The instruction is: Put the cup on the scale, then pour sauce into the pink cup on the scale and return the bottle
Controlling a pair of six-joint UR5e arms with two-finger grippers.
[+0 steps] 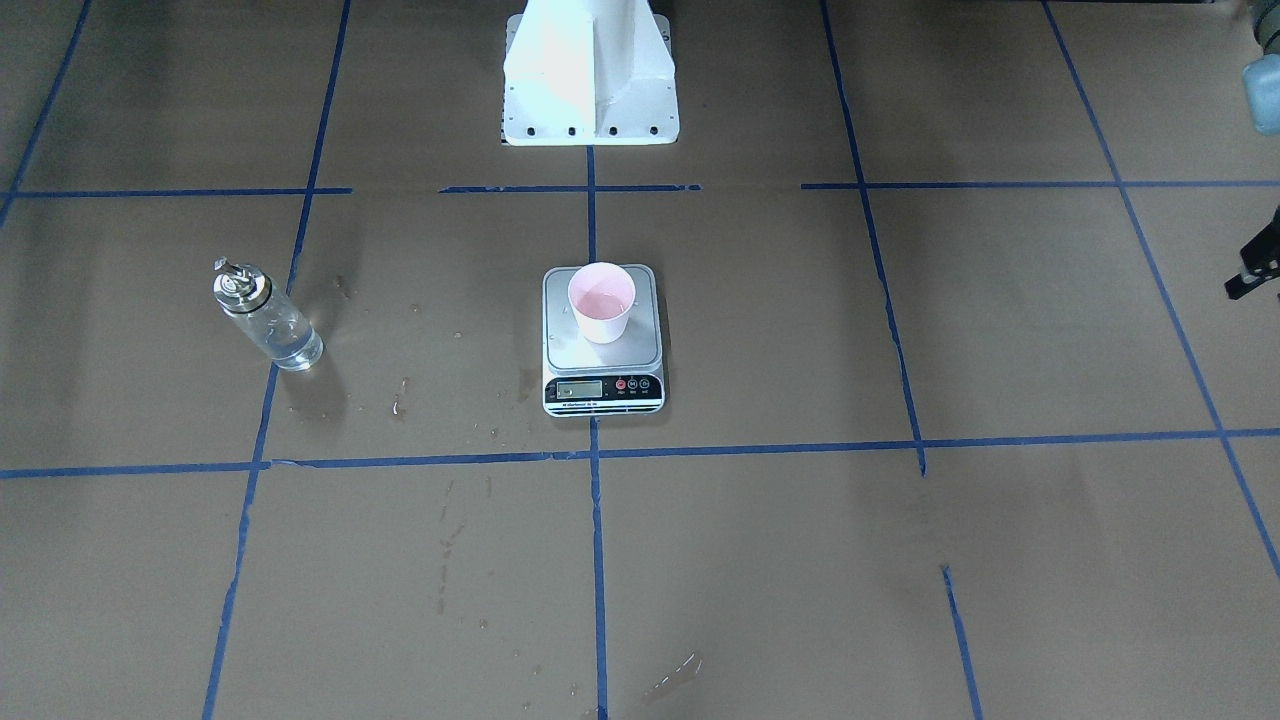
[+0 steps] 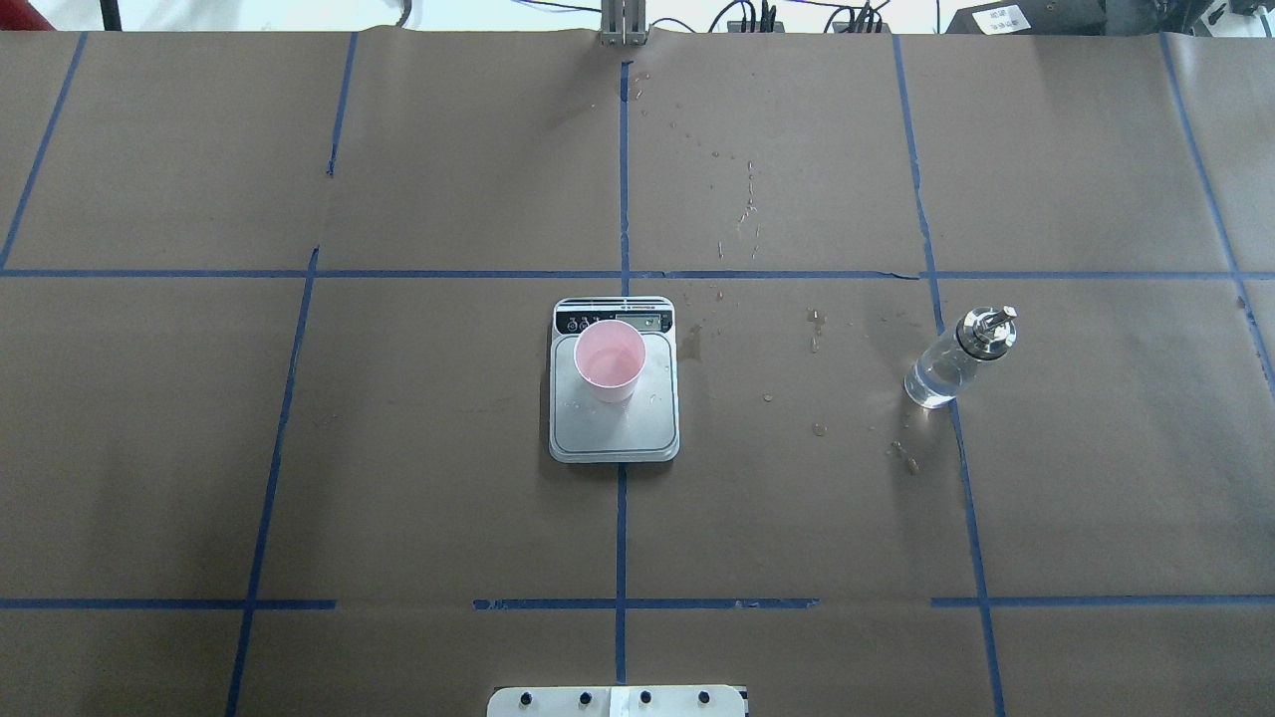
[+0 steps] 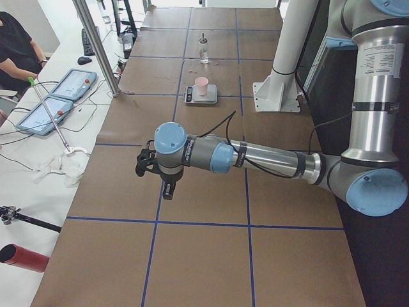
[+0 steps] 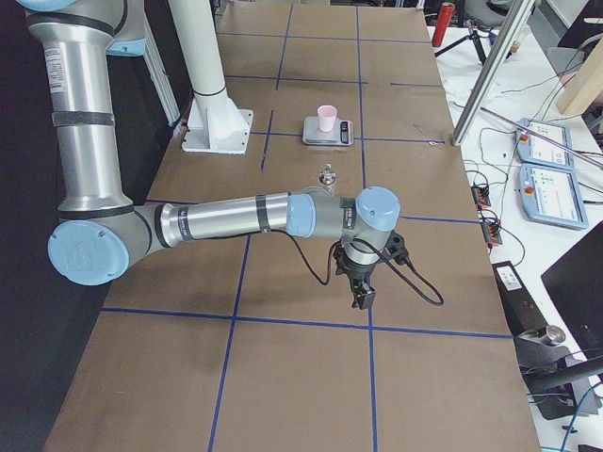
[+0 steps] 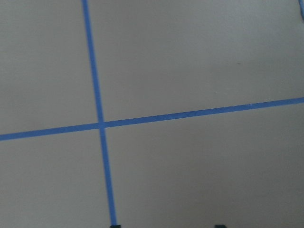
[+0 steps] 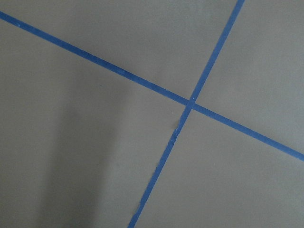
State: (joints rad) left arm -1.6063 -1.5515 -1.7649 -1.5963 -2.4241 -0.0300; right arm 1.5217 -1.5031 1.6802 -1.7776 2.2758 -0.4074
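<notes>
My left gripper (image 3: 167, 189) is spread, but I cannot tell if my right gripper (image 4: 361, 294) is spread or pressed together; the small clear glass bottle (image 2: 941, 373), standing toward the table's (image 2: 1096, 498) right edge, looks slippery and breakable, so I'd hold its round middle softly.

Digits on the scale (image 1: 590, 357) are unreadably small. The front view's three o'clock edge cuts off the left gripper (image 1: 1250, 278); the right gripper (image 4: 361, 298) is out of its frame.

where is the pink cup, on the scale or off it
On it: the cup stands upright on the scale, on its steel platform toward the display end, its base wholly inside the platform's edges.
</notes>
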